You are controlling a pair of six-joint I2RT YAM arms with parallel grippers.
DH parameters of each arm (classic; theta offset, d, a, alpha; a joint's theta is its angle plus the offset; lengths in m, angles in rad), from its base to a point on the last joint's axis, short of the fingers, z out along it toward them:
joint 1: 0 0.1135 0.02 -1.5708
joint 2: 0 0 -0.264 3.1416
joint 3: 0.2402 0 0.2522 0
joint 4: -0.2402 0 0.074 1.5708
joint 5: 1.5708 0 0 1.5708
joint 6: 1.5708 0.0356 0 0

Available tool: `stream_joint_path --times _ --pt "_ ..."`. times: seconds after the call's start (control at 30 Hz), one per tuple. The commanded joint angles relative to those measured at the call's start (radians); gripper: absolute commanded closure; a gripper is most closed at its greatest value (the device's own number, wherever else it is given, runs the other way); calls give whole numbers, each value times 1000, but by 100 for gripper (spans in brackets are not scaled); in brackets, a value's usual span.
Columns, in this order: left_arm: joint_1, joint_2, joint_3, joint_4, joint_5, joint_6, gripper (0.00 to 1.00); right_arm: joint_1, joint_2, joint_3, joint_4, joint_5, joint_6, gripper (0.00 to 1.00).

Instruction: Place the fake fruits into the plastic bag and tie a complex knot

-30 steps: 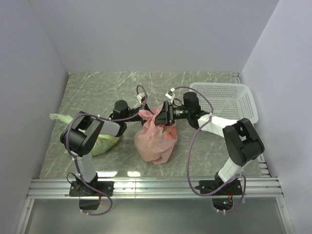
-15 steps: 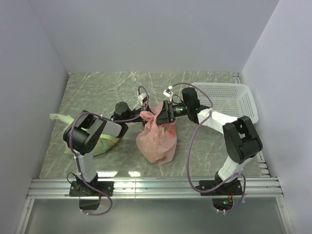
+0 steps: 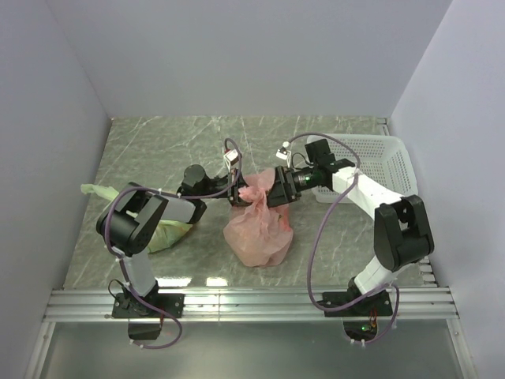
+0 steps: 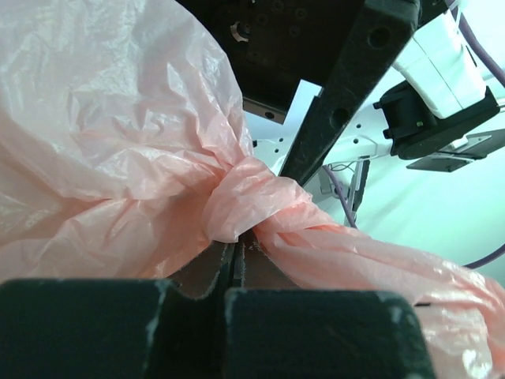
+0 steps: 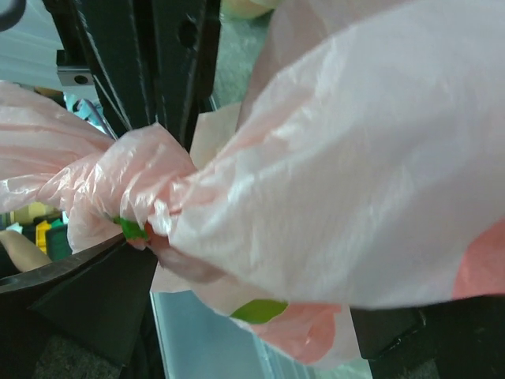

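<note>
Pink plastic bag (image 3: 258, 233), fruits seemingly hidden.

plastic bag (image 3: 259, 237) mid-table, basket (image 3: 398, 170) behind right, second bag (image 3: 172, 233) left

Left arm (image 3: 130, 225) and right arm (image 3: 402, 233): black joints, white links, looping purple cables (image 3: 314, 249); fingers (image 4: 316, 332) seem matte black.

plastic bag (image 3: 258, 234): no print readable in any view
white basket (image 3: 377, 162): no label readable
left arm (image 3: 128, 225): no brand or number legible
right arm (image 3: 402, 233): nothing legible either
table (image 3: 158, 150): no markings readable
</note>
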Motion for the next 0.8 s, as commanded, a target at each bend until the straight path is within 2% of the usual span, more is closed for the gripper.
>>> stream_joint_path --times 0.0,0.1,0.23,0.27,0.37,0.43,0.5,0.63,0.77 --pt "-10 -54 8 61 35 40 100 -20 -60 41 -99 40 -39 4" --pt "-13 -53 17 32 43 54 100 -26 -72 47 -115 25 -31 9" --pt "-16 -70 32 -91 50 148 100 -34 -77 66 -184 8 -53 35" --pt "-18 -74 43 -153 53 165 100 -34 -74 67 -191 0 -54 48" --pt "-22 -71 52 -191 57 189 100 -29 -66 66 -173 -43 -15 70" --pt "-30 -65 54 -186 58 183 100 -23 -57 60 -124 -66 33 70" --pt "-38 -59 64 -192 63 184 100 0 -40 61 -95 -71 59 65" --pt "-61 -42 69 -146 69 163 100 35 -17 74 17 -31 164 31" --pt "-70 -16 66 -71 58 117 100 55 4 84 123 -15 266 26"
